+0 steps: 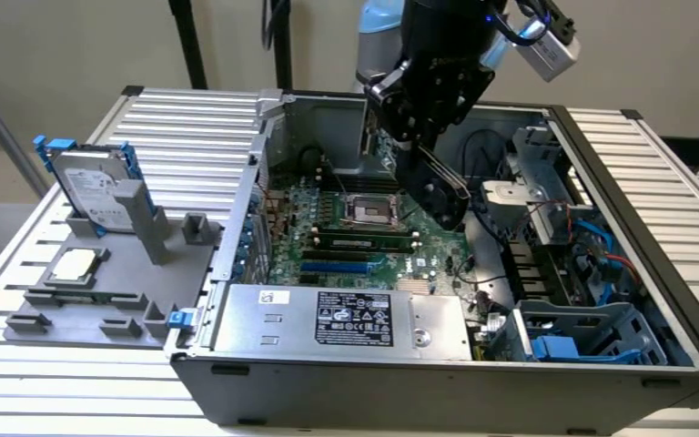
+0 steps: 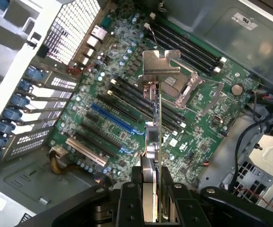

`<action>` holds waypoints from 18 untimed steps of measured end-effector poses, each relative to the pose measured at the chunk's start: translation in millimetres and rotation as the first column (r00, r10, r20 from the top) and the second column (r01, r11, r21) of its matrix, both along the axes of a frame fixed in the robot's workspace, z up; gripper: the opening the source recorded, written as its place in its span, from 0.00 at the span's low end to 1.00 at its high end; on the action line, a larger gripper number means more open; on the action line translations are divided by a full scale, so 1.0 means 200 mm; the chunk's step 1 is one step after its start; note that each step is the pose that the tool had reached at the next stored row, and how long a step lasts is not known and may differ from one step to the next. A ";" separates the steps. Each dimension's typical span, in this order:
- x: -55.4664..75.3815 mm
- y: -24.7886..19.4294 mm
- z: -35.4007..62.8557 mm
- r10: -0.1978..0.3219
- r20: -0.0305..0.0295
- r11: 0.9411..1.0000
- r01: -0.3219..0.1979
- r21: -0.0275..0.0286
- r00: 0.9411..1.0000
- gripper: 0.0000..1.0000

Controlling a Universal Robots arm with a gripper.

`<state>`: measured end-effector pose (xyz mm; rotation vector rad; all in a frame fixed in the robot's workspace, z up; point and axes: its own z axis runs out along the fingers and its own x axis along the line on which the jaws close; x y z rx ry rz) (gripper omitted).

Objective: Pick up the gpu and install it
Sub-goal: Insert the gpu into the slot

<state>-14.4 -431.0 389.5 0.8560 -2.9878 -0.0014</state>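
Observation:
My gripper (image 1: 417,144) hangs inside the open computer case (image 1: 234,232), above the green motherboard (image 1: 347,238). It is shut on the gpu (image 1: 439,193), a thin black card that slants down from the fingers toward the board without touching it. In the wrist view the gpu (image 2: 159,120) appears edge-on between the fingers (image 2: 129,201), with its silver bracket (image 2: 161,64) at the far end. It hovers over the motherboard (image 2: 127,75), above the row of expansion slots and the blue slot (image 2: 110,118).
A grey holder (image 1: 95,300) at the exterior view's left carries a silver hard drive with blue rails (image 1: 92,191) and a small square CPU chip (image 1: 73,266). In the case are the power supply (image 1: 338,319), a drive cage (image 1: 581,332), cables (image 1: 599,255) and rear slot covers (image 2: 41,101).

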 end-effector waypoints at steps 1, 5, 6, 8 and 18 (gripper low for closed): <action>0.00 0.000 -0.002 0.018 0.000 1.000 -0.018 0.003 1.000 0.27; 0.00 0.000 -0.009 0.086 0.001 0.996 -0.086 0.021 0.996 0.27; 0.00 0.000 -0.011 0.102 0.002 0.994 -0.102 0.027 0.995 0.27; 0.00 0.000 -0.015 0.134 0.003 0.990 -0.134 0.038 0.991 0.27; 0.00 0.000 -0.050 0.305 0.009 0.950 -0.305 0.066 0.952 0.27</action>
